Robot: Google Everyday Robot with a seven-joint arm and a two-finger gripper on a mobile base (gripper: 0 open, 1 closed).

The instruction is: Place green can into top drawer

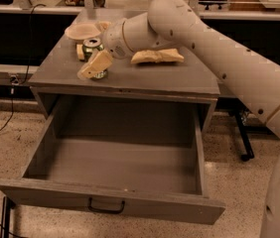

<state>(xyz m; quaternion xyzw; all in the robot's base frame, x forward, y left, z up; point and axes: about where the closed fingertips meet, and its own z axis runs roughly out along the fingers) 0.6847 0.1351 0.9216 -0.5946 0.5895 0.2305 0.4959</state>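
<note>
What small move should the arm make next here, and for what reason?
Probably a short move left, to bring the can between the open fingers. The claw is right at the green can, which stands on the cabinet top. The top drawer below is already open, so the can likely only needs to clear the surface after that.

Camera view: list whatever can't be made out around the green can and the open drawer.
- Green can: its top and lower part show. The end effector, at the front left of the cabinet top, covers the middle of its body, so contact is unclear.
- Top drawer: its front panel hides the floor's nearest strip.
- Arm: cut off by the right edge.
</note>
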